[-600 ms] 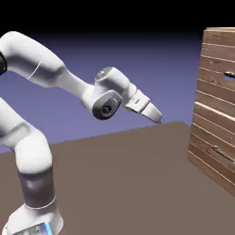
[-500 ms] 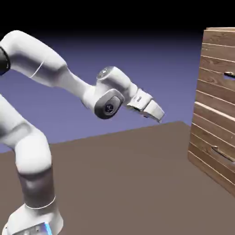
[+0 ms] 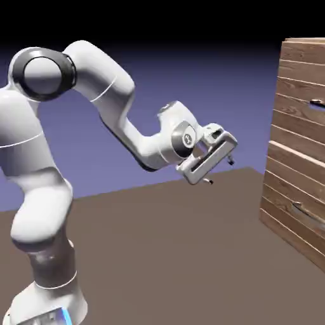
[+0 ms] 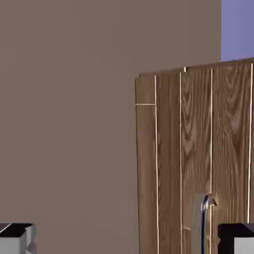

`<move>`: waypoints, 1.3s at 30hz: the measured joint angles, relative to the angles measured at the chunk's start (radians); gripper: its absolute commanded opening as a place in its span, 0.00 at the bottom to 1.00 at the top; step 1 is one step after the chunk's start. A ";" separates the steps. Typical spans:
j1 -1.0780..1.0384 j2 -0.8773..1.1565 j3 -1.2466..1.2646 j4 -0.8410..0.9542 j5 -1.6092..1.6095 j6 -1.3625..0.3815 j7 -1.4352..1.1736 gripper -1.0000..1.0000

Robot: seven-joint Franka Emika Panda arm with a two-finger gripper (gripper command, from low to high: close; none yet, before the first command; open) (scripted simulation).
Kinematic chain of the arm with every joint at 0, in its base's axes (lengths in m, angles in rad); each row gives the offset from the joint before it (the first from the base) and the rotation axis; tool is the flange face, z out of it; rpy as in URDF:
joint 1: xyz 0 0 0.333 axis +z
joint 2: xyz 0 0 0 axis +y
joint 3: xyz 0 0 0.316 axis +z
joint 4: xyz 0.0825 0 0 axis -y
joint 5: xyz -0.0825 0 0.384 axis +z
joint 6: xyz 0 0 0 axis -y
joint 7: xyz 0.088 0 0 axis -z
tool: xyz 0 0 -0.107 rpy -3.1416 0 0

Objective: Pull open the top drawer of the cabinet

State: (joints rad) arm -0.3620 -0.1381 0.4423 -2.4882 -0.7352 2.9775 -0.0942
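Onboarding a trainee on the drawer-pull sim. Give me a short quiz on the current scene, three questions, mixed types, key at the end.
1. Multiple choice: how do the jaws of the gripper stand? (a) shut (b) wide open
2. True or false: the gripper is clamped on the upper handle.
3. Fill in: the cabinet stands at the exterior view's ___ side.

Key: 1. b; 2. false; 3. right

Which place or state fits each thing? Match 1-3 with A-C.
1. Pincer
2. Upper handle
3. Lower handle

A. on the cabinet, nearer the table
B. open, apart from the cabinet
C. on the cabinet, nearer its top

Pairs: 1-B, 2-C, 3-A
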 measured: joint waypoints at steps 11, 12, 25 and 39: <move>-0.214 0.247 0.253 0.184 -0.421 -0.034 -0.478 0.50; -0.234 0.270 0.276 0.201 -0.459 -0.037 -0.522 0.50; -0.487 0.562 0.576 0.419 -0.957 -0.077 -1.087 0.50; -0.759 0.877 0.898 0.653 -1.493 -0.121 -1.696 0.50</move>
State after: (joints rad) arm -1.1212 0.7388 1.3405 -1.8348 -2.2282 2.8568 -1.7903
